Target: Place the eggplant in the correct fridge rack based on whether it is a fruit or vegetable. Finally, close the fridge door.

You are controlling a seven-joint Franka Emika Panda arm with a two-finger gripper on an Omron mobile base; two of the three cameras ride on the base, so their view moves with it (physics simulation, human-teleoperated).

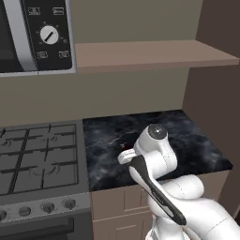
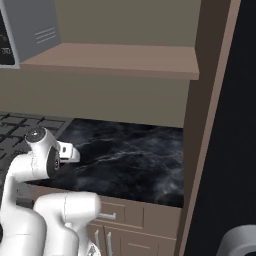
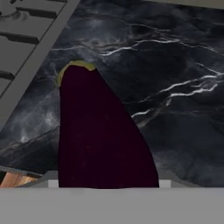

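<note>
Eggplant sits huge in the hand view: dark maroon body rising from the bottom edge, yellow-green stem tip at the top, pointing away from the camera. It's right up against the hand, between the fingers. The jaws are clamped on it, the finger tips show on both sides of it at the bottom edge. Behind the eggplant is the black marble counter with white veining; whether the eggplant rests on it or is lifted clear, can't tell from this angle.

From the left base view, the arm is folded low over the counter, wrist turned down; a tiny dark red speck shows beside the wrist, likely the eggplant but too small to be sure. Gripper itself is partly hidden behind the wrist there.

Left of the counter, touching it: gas stove with dark grates, row of knobs along its front edge. Its grate corner also shows at the top left of the hand view. Above the stove, a microwave with a white dial on a black panel. A brown wooden shelf runs along the wall over the counter. Light wood cabinet fronts under the counter, with bar handles.

Right base view: tall brown panel bounds the counter on the right, then a matte black fridge front beyond it, looks open from here
</note>
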